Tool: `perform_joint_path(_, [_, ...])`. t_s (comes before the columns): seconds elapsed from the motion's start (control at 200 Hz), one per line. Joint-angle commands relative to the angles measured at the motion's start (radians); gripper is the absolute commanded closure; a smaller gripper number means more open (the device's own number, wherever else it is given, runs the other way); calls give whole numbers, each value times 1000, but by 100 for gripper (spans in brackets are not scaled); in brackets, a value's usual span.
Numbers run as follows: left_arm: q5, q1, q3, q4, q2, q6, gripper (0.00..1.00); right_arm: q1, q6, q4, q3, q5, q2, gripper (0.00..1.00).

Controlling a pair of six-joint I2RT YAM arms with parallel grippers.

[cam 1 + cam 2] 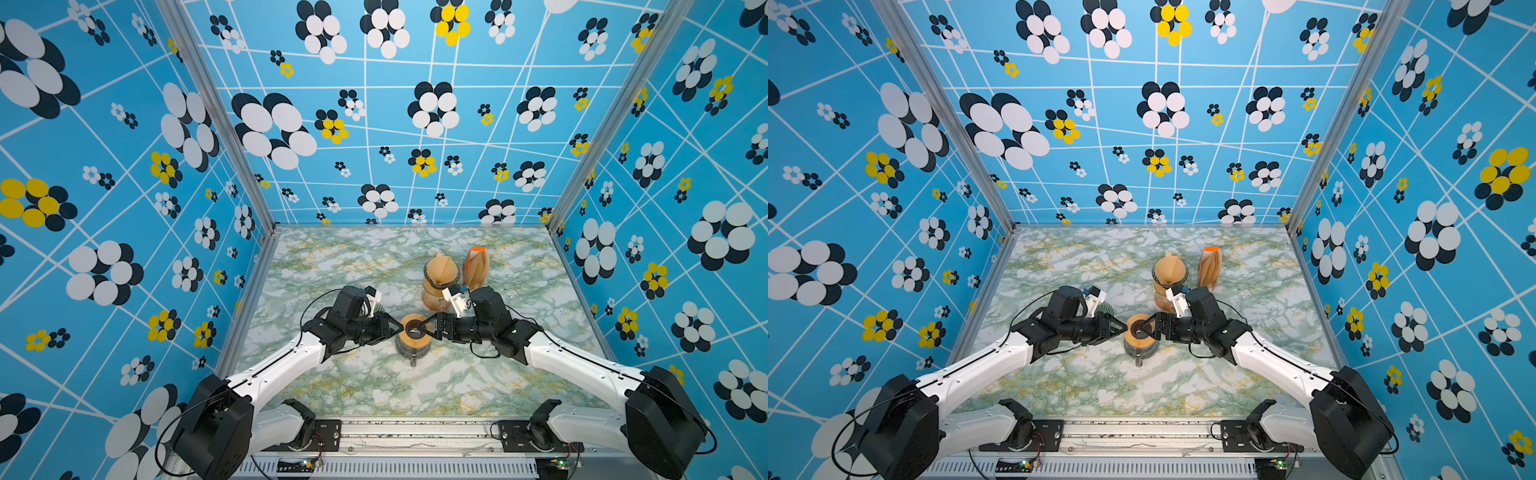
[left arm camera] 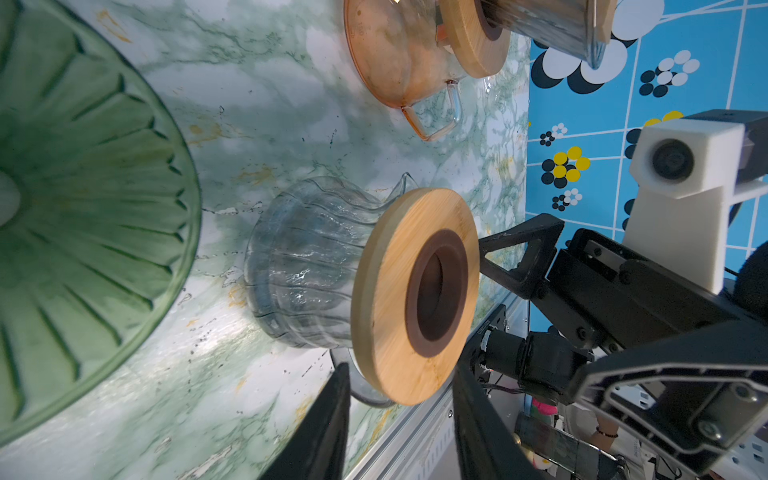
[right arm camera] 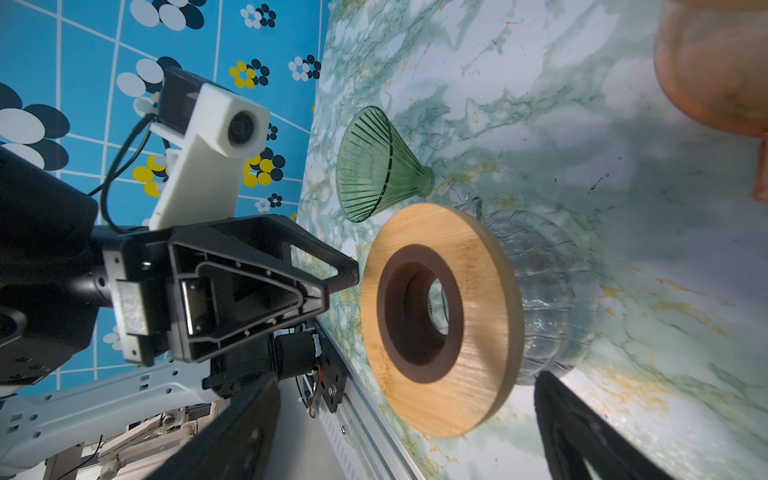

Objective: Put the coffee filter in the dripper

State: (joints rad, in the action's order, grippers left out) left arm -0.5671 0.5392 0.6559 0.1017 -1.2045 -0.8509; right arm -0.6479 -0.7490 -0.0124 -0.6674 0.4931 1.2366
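Both arms noted alike: white moulded link shells [image 1: 282, 365] with a thin black seam line and rows of small holes, joined by black motor housings [image 1: 216, 424]. The left gripper [image 1: 399, 328] and right gripper [image 1: 429, 329] are black pincers with open-framed triangular fingers [image 3: 291, 232], screw heads showing. Directly behind each pincer sits a white boxy camera mount [image 3: 216, 137] with a round dark lens. Thin black cables [image 3: 124, 154] trail back from there.

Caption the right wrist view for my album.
Open right gripper faces a wood-collared glass carafe; left gripper opposite, green dripper beyond.
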Motion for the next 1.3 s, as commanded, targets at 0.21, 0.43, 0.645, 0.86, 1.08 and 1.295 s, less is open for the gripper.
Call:
perform_joint_path(0.21, [9,8,16,-7,-10,21,58,-16,-4,-36,-19,36,2,2])
perform_joint_path(0.43, [9,8,15,-8,-7,21,58,-20,-1,-40,-20,35,3,2])
perform_joint_path(0.645, [9,8,10,-10,-5,19,58,-24,0,-41,-21,36,6,2])
perform_joint_path(0.86, [10,8,8,-8,-1,19,58,-27,0,-42,-20,35,9,2])
perform_joint_path(1.08, [10,8,10,-4,0,22,58,-27,12,-21,-21,7,1,2])
perform_joint_path(1.295, [55,5,57,108,36,75,58,-27,56,78,-35,-65,-49,1])
